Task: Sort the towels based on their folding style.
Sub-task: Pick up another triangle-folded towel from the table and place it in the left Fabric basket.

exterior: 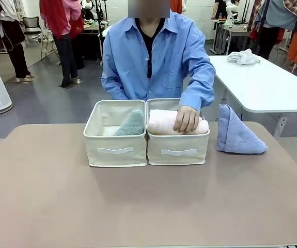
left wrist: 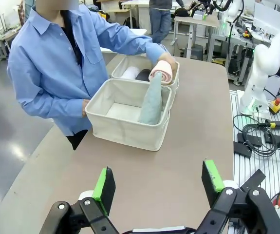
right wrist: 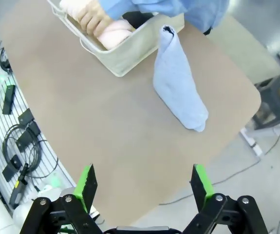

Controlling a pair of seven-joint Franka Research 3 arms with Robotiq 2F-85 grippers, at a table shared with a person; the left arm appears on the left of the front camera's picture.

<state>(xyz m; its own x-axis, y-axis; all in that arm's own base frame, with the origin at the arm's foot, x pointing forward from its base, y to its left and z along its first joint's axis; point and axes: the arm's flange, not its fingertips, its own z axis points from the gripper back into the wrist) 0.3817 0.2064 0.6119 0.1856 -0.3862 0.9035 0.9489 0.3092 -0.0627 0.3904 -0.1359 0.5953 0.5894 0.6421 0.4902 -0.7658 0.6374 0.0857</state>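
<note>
Two cream fabric bins stand side by side mid-table. The left bin (exterior: 115,150) holds a sage-green triangle-fold towel (exterior: 133,124) (left wrist: 152,100). In the right bin (exterior: 178,151) lies a pink roll (exterior: 162,123) (left wrist: 161,72) (right wrist: 113,31) with the person's hand (exterior: 186,119) resting on it; a white roll (left wrist: 130,73) and a dark grey roll (left wrist: 143,74) lie beside it. A lavender-blue triangle fold (exterior: 236,135) (right wrist: 178,87) stands on the table right of the bins. My left gripper (left wrist: 158,183) is open and empty, well short of the bins. My right gripper (right wrist: 142,183) hovers open above bare table near the blue towel.
A white table (exterior: 272,88) at the back right carries a small white rag (exterior: 243,57). The person in a blue shirt (exterior: 156,57) stands at the far edge. Cables (left wrist: 256,134) lie beside the table, next to the other arm's base (left wrist: 264,63).
</note>
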